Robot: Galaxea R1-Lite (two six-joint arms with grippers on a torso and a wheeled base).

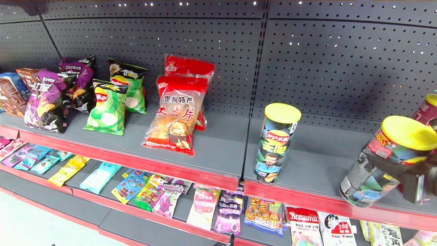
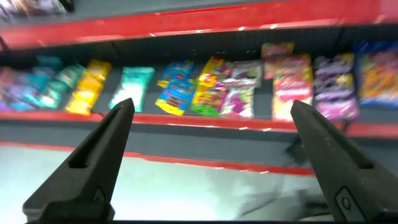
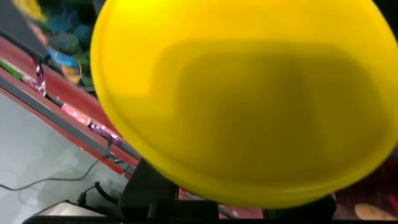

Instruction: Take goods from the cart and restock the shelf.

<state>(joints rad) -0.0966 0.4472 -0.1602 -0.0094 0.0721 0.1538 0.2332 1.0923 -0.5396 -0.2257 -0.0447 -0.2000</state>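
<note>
The right gripper point(image 1: 406, 171) is clamped on a can of chips point(image 1: 382, 164) at the right end of the upper shelf point(image 1: 317, 160). The can is a tall tube with a bright yellow lid point(image 3: 249, 99) and a busy printed wrap: red near the top, speckled grey and black down one side, green and blue patches lower down. It is tilted, lid leaning to the right, with its base above the shelf's red front edge; it looks lifted off the board, though the base is hard to make out. The dark fingers wrap across the can's upper half.

A second can point(image 1: 276, 143) with the same yellow lid stands upright on the shelf to the left, well apart from the held one. Part of a third can point(image 1: 426, 109) shows behind the held one at the far right.

Further left on the same shelf lean red bags point(image 1: 175, 116), green chip bags point(image 1: 107, 107) and purple bags point(image 1: 51, 99).

The left gripper point(image 2: 210, 124) has its jaws wide apart with nothing between them, facing the lower shelf rows of small bright packets point(image 2: 217, 87).
</note>
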